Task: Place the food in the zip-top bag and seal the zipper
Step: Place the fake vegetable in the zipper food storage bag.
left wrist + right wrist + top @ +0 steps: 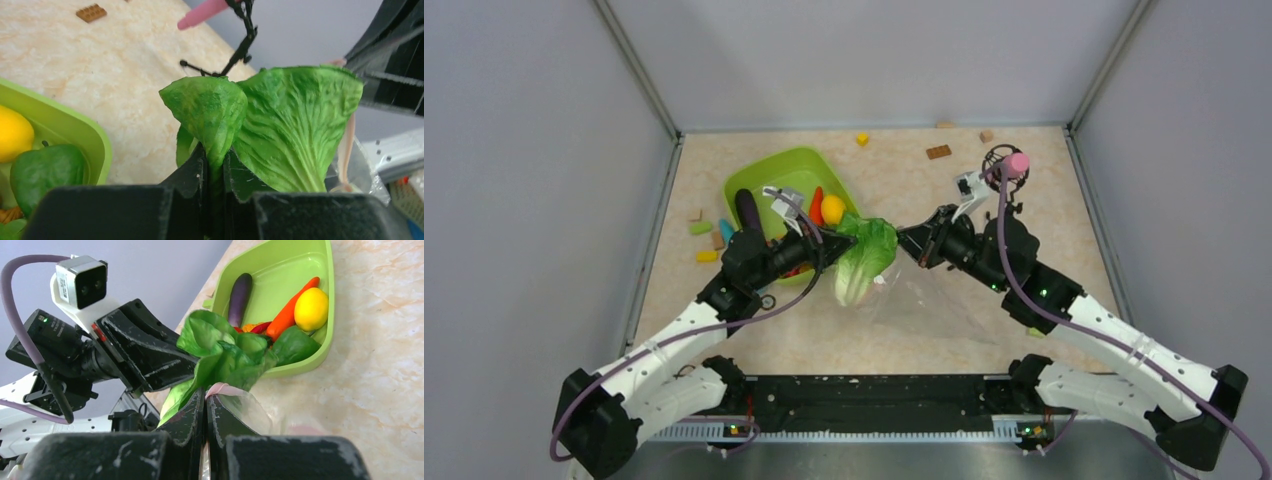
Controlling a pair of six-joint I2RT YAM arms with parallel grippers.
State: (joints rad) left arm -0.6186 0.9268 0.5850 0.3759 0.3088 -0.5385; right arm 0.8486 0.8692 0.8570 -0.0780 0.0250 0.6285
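Note:
My left gripper (836, 250) is shut on a leaf of the pale green cabbage (861, 258), which hangs at the mouth of the clear zip-top bag (929, 300); the pinched leaf shows in the left wrist view (212, 107). My right gripper (904, 238) is shut on the bag's pinkish zipper edge (222, 388) and lifts it, right beside the cabbage (225, 352). The eggplant (239, 294), carrot (290, 312), lemon (311, 308), green pepper (294, 346) and red chilli (261, 327) lie in the lime-green tray (774, 170).
Small coloured blocks lie left of the tray (701, 228) and near the back wall (938, 152). A black stand with a pink tip (1014, 163) stands at the back right, behind my right arm. Grey walls enclose the table.

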